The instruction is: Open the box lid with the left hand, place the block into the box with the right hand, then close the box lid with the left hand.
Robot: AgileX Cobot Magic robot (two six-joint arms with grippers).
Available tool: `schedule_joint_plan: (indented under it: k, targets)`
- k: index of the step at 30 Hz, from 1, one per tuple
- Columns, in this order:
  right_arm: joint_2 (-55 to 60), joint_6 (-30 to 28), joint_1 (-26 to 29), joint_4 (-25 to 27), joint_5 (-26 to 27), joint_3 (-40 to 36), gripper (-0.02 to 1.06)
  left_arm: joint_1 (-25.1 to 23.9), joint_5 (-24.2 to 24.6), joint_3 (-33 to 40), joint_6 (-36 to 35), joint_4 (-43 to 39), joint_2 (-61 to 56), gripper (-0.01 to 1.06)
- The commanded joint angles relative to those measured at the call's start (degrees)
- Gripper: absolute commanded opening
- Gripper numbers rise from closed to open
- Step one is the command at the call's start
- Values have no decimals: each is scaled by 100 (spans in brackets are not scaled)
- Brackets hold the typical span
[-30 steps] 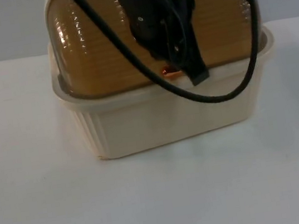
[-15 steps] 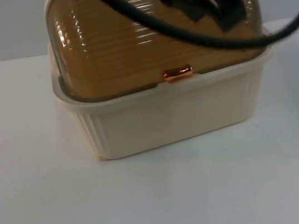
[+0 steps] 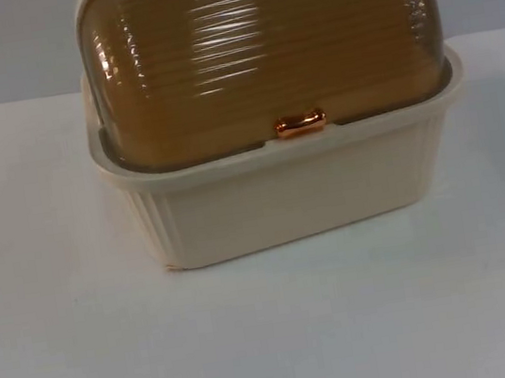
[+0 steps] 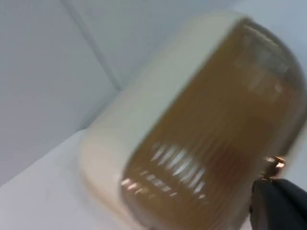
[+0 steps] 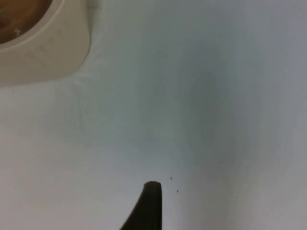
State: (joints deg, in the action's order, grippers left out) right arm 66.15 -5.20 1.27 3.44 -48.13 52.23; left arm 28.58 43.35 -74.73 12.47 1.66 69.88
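The lid (image 3: 260, 50) is seen shut on the box (image 3: 282, 194), its latch (image 3: 300, 124) forward. Beside the box, each gripper's opening cannot be told.

The white table (image 3: 275, 338) runs across the whole near part of the top view, plain and bare in front. Behind it stands the grey wall (image 3: 13, 49) (one thin dark seam runs down it at the picture's left), meeting the table's far edge in a straight line. In the left wrist view the wall (image 4: 43, 72) shows a similar seam and the table (image 4: 38, 201) lies below it. The right wrist view has the table (image 5: 201, 96), with two tiny dark specks (image 5: 171, 178) on it.
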Motion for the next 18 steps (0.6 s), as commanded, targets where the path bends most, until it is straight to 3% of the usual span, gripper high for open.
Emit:
schedule_joint_plan:
  k: [1,3,4,9,15,18]
  targets:
    - [-50,-34,19,27,17,0,82,-437,-307,379,-60,378,-475,0]
    - [-50,-34,19,27,55,0,82,-1162,-599,985,-126,559,-1105,0]
    - [-50,-34,19,27,55,0,82,-1162,-599,985,-126,559,-1105,0]
    - [-50,-44,19,27,148,0,82,-2372,-691,1718,-368,722,-2058,0]
    - [-78,-412,19,338,148,0,82,-2839,-716,2020,-580,733,-2526,0]
    - [-321,-1301,19,1105,161,0,82,-3022,-464,2167,-704,733,-2746,0]
